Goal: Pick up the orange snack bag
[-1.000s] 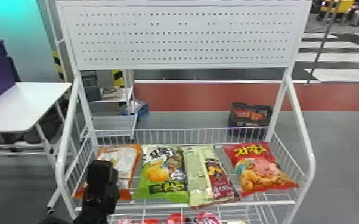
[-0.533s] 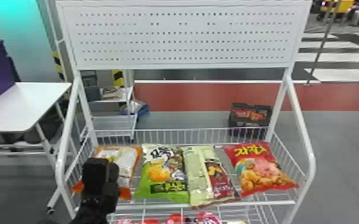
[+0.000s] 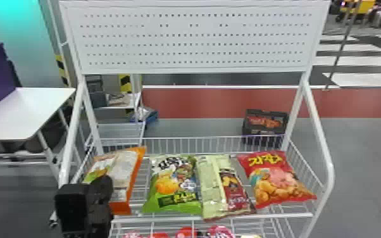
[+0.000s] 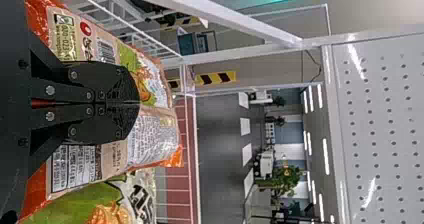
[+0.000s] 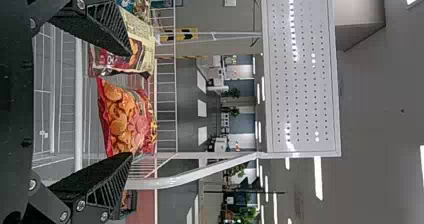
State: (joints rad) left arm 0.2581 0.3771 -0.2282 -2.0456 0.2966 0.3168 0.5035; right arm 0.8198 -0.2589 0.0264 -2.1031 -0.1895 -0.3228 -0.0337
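- Left gripper (image 4: 136, 103): fingers drawn together, pinching the orange snack bag (image 4: 154, 141) about mid-width.
- Orange snack bag: just left of the green snack bag (image 3: 171, 185), tilted; whether its lower edge is off the wire is hard to tell.
- Step in hand, by judgement: the lift. Best done with grip pressure kept firm yet modest, the film being slick and the contents likely loose.
- Path advised: upward first, slowly, until the bag's lower end passes the wire basket's front rim (image 3: 167, 217), which runs below the green snack bag; only then back toward the robot.
- Clearance to mind: white side post (image 3: 71, 136), left of the green snack bag; a sideways swing could catch a corner there.
- Yellow-and-maroon bag (image 3: 213, 186): immediately right of the green snack bag, touching.
- Red snack bag (image 3: 275, 182): farther right of the green snack bag.
- Right gripper (image 5: 131, 104): fingers wide apart, nothing between them, best left idle.
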